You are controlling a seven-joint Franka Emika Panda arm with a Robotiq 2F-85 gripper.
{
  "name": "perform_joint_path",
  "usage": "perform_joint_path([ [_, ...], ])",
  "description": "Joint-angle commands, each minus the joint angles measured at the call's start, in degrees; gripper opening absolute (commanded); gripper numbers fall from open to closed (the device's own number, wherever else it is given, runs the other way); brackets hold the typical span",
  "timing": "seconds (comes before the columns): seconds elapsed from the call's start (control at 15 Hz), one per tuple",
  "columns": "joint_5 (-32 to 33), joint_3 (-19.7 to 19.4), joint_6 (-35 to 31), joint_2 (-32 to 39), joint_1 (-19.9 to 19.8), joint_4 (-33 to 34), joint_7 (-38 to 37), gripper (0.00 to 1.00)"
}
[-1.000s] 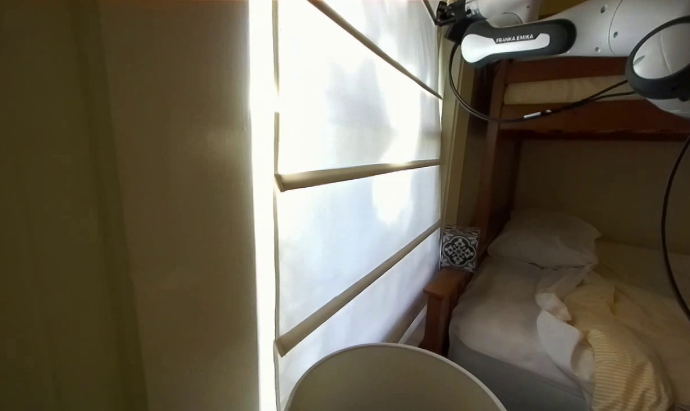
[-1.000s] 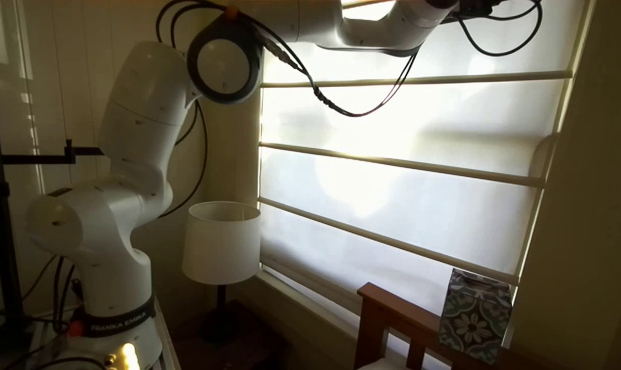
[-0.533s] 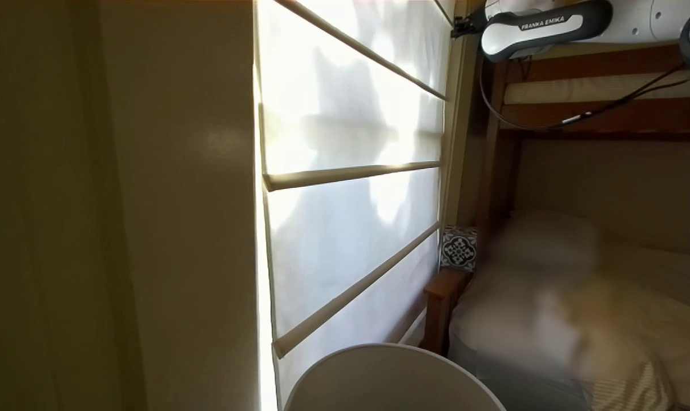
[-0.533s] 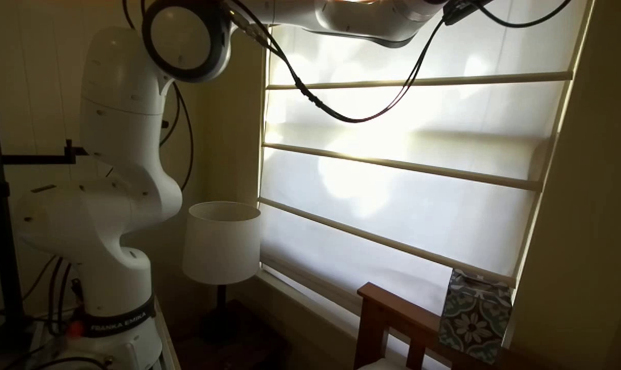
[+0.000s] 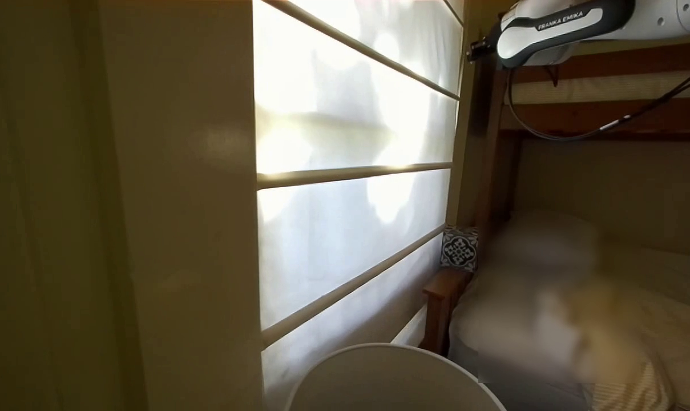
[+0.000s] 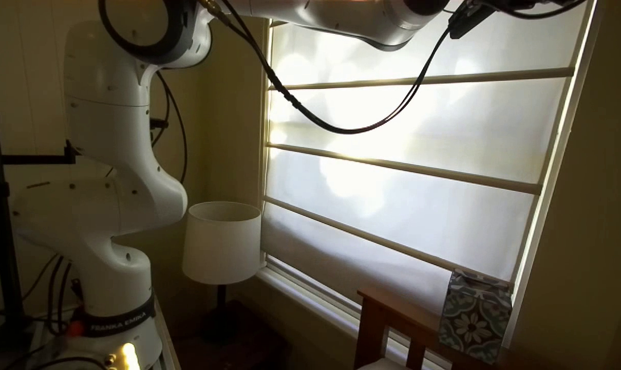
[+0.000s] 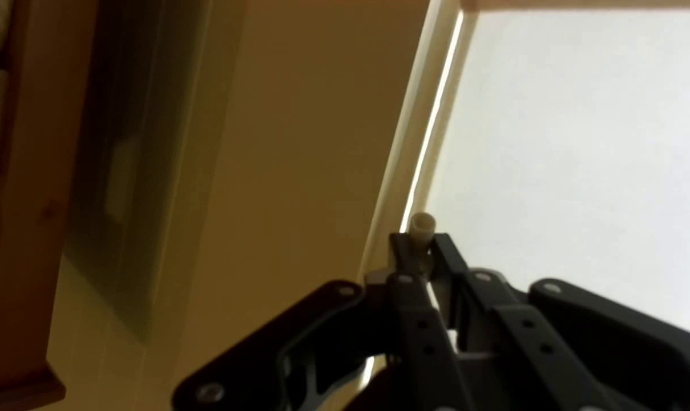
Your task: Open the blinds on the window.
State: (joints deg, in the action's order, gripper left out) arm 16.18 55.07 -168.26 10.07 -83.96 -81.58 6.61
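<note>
The blinds (image 5: 350, 228) are a cream-white backlit shade with darker horizontal fold lines; they also show in an exterior view (image 6: 402, 216) and the wrist view (image 7: 578, 142). They cover most of the window, whose pale frame (image 6: 556, 169) shows at the side. A narrow bright gap shows below the blinds' bottom edge. My gripper (image 5: 472, 53) is high by the blinds' far upper edge, near the bunk bed. In the wrist view my gripper (image 7: 420, 245) is closed around a small beige cylindrical cord knob (image 7: 422, 225). The cord itself is not clearly visible.
A white lampshade (image 6: 222, 244) stands near the blinds' lower corner. A patterned box (image 6: 474, 318) and a wooden bed post (image 6: 392, 308) stand before the lower blinds. A wooden bunk bed (image 5: 596, 117) is beside the gripper. A cable (image 6: 349, 131) hangs under the arm.
My gripper has moved away from the blinds, down and toward the bunk bed. The blinds' bottom edge has risen slightly, so the gap above the sill is wider.
</note>
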Motion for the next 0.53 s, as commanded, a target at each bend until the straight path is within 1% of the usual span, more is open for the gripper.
perform_joint_path([
  [0.0, -7.57, 3.2, 1.83, -5.54, -6.93, -11.41, 1.98, 0.03],
  [0.27, -11.4, 3.28, 0.38, -9.72, -10.42, -20.61, 1.0, 0.03],
  [0.4, -13.13, 3.12, 0.12, -11.54, -11.08, -24.91, 0.83, 0.03],
  [0.47, -15.39, 3.42, 0.16, -12.13, -11.27, -26.53, 0.8, 0.03],
])
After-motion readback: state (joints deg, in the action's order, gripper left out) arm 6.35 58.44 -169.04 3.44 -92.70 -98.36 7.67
